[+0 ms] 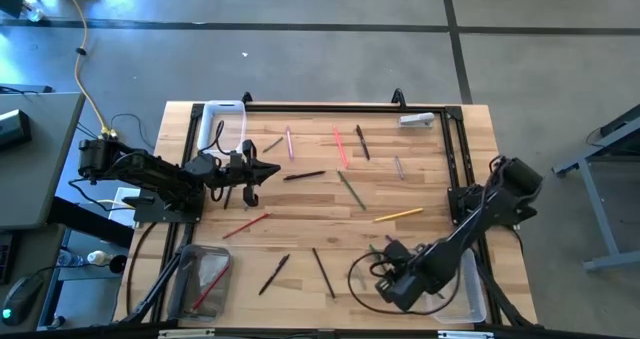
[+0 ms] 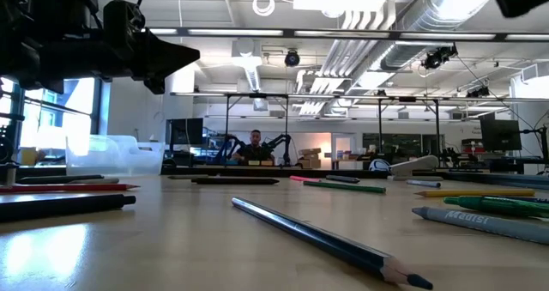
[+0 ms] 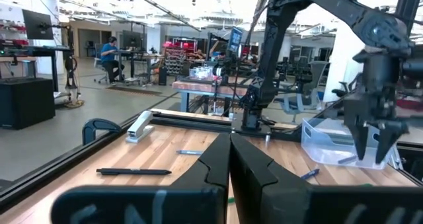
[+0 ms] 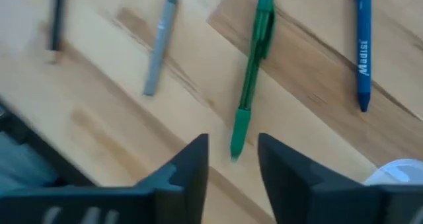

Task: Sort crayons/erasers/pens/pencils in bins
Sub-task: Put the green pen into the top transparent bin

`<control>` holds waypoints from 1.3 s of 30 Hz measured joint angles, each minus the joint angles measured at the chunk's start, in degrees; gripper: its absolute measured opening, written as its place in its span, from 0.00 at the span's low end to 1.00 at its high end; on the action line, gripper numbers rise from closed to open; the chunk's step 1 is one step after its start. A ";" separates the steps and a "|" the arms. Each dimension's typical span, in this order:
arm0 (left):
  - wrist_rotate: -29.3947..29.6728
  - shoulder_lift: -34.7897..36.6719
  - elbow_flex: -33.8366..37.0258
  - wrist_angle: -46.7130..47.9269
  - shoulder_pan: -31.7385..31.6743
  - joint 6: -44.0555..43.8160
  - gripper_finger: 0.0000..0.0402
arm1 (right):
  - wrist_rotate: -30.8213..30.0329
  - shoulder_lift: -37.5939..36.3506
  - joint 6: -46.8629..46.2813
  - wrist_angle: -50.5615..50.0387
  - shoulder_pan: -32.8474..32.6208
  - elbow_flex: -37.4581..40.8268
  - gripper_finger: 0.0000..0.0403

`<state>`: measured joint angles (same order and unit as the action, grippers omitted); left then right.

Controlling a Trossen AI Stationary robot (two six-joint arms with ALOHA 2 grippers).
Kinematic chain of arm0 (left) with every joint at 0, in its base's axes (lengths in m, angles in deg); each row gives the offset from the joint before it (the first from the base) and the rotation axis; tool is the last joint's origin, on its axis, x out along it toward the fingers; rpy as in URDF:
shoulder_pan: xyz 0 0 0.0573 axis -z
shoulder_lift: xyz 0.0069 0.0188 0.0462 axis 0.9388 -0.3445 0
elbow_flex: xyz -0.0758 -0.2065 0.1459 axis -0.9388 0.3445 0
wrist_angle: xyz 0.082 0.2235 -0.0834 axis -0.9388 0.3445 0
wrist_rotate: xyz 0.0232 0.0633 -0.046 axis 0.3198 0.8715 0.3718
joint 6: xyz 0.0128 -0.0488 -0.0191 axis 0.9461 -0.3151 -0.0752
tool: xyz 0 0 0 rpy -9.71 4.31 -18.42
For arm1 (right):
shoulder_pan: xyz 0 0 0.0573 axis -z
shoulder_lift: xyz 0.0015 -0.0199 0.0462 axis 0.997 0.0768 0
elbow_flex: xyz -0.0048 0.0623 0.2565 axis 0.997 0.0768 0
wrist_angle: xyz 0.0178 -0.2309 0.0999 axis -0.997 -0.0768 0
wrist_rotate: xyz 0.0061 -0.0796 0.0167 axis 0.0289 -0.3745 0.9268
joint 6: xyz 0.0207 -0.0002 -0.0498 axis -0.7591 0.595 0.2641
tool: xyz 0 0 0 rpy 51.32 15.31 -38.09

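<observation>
Lying just ahead of the right gripper (image 4: 232,159), fingers parted and empty: a green pen (image 4: 252,72), tip toward the gap; grey pencil (image 4: 159,49) and blue crayon (image 4: 363,42) flanking it on the wooden table (image 4: 310,85); left gripper (image 3: 230,174) closed on nothing, raised; open workshop beyond, a person seated at a far desk.

1. I see bright ceiling lights (image 2: 257,35) glaring in the low view.
2. Nearest pencil (image 2: 326,242) sharp, in focus.
3. Right wrist view mostly sharp; green pen (image 4: 251,69) clear.
4. Table (image 1: 420,194) evenly lit, faint shadows.
</observation>
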<state>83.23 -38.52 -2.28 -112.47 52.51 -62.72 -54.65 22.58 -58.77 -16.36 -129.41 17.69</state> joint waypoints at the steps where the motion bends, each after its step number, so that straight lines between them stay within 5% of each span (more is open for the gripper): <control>1: 0.00 0.00 0.00 0.00 0.00 0.00 0.00 | 0.84 0.86 0.00 0.14 0.40 0.00 0.36; 6: 0.00 0.00 0.00 -0.01 0.00 0.00 0.00 | 5.48 4.37 0.24 0.33 1.93 0.02 0.46; 12: 0.02 0.00 0.00 0.00 0.00 0.00 0.00 | 6.23 6.11 0.64 0.77 2.70 0.02 0.47; 25: 0.02 0.00 0.00 -0.02 0.00 -0.04 0.00 | 7.14 11.04 4.53 4.17 3.99 -0.22 0.28; 34: 0.28 0.00 0.00 -0.03 0.00 -1.65 0.00 | 7.39 9.50 8.70 2.99 4.36 0.16 0.03; 39: 0.29 0.00 -0.73 0.18 0.02 -3.65 0.00 | 4.78 5.45 14.51 1.57 5.90 0.15 0.05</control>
<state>83.52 -38.52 -3.01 -112.29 52.52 -66.37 -49.87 28.03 -44.25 -14.79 -123.51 17.85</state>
